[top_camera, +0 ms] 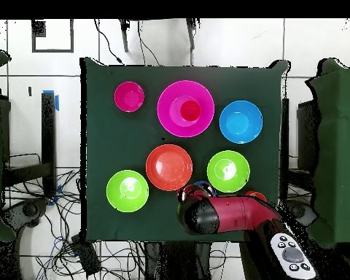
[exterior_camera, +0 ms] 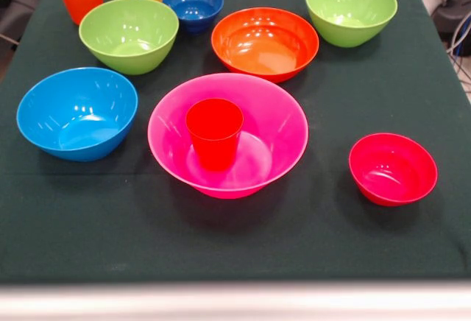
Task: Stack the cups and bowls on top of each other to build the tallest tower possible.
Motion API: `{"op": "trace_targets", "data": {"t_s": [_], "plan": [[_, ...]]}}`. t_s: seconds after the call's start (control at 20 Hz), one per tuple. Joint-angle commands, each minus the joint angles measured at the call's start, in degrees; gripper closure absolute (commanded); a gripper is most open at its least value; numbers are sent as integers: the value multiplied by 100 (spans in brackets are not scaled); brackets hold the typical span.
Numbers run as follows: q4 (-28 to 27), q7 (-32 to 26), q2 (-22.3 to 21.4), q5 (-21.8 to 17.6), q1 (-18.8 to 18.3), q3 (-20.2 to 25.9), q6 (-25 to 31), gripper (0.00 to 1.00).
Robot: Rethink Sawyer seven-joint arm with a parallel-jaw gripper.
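Pink, the widest bowl [exterior_camera: 228, 135] sits mid-table as the tower base, probably for stability. A red cup [exterior_camera: 214, 133] stands upright inside it. Smaller bowls lie apart, unstacked. The arm [top_camera: 229, 214] is drawn back; gripper state: open.

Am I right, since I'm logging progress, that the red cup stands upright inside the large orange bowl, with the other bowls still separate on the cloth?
Not quite. The front view shows the red cup standing upright inside the large pink bowl, not the orange bowl, which is empty. The other bowls do sit separately on the cloth.
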Motion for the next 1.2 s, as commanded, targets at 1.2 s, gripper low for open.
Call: {"op": "trace_targets", "data": {"t_s": [1.2], "plan": [[-528,488,1587,-467,406,-71,-958,0]]}}
